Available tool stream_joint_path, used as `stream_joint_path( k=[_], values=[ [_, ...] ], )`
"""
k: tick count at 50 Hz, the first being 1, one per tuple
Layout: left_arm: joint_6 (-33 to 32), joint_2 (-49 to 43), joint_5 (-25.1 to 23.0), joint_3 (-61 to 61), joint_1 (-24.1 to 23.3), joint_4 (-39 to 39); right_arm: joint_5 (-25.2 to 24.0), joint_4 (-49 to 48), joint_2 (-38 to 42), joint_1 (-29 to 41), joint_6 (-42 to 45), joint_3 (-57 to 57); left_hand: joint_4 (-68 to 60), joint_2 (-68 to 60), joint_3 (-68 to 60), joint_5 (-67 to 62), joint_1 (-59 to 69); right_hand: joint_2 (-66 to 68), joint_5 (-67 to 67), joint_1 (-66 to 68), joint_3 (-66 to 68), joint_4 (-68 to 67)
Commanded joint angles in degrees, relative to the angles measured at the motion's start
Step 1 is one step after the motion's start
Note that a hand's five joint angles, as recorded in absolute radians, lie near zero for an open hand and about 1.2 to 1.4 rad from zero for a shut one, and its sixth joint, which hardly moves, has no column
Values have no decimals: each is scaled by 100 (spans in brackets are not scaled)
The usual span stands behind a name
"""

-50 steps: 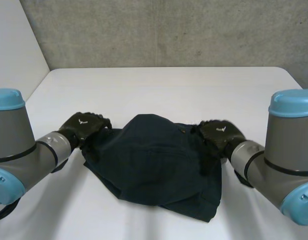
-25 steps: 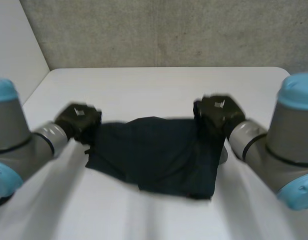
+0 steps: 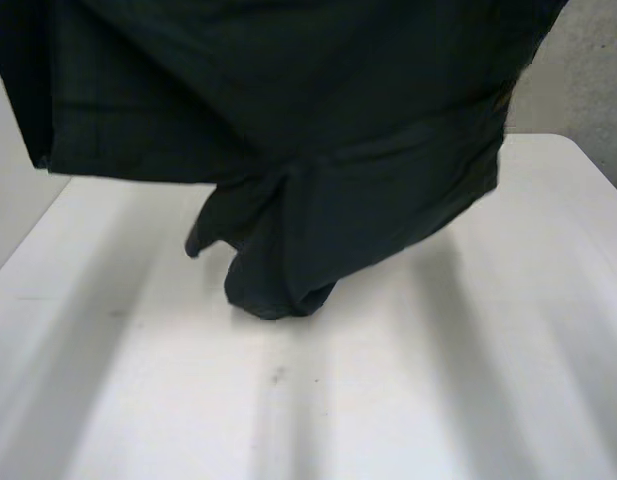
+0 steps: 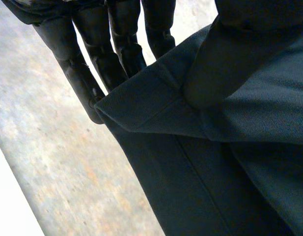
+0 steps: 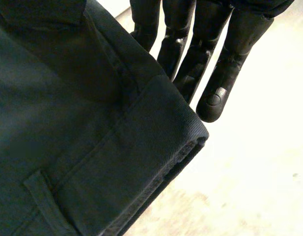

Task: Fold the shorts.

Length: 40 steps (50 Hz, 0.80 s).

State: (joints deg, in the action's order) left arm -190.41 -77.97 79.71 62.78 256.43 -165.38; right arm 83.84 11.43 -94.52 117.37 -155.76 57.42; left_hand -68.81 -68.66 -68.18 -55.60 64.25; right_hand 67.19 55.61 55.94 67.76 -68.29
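Note:
The dark navy shorts [image 3: 318, 150] hang lifted high in the head view, spread wide, with the lower end [image 3: 278, 290] dangling bunched just above the white table [image 3: 438, 390]. In the left wrist view my left hand [image 4: 117, 44] pinches a hemmed corner of the shorts [image 4: 200, 172]: straight fingers behind the cloth, thumb [image 4: 225, 64] pressed on its front. In the right wrist view my right hand [image 5: 190, 54] pinches the other corner, at the waistband [image 5: 92, 162], the same way, with its thumb [image 5: 63, 54] on the cloth.
A grey concrete wall [image 3: 588, 60] stands behind the table. The table's far right corner [image 3: 578, 150] shows beside the hanging cloth.
Both hands closed on the shorts' far corners and lifted them from the table. The cloth now hangs up in front of the head camera, and both arms are out of its view.

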Motion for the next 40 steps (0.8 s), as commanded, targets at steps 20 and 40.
stream_joint_path(
  k=[20, 40],
  values=[
    [311, -514, 80, -152, 48, 199, -8, 236, 582, -31, -42, 569, -1119, -1134, -1182, -1440, 1575, 1281, 1439, 2406, 1224, -1171],
    [-180, -5931, 818, -2506, -330, -1189, 827, -2486, 4512, -13, 55, -600, -1119, -1134, -1182, -1440, 1575, 1281, 1439, 2406, 1224, -1171]
  ],
)
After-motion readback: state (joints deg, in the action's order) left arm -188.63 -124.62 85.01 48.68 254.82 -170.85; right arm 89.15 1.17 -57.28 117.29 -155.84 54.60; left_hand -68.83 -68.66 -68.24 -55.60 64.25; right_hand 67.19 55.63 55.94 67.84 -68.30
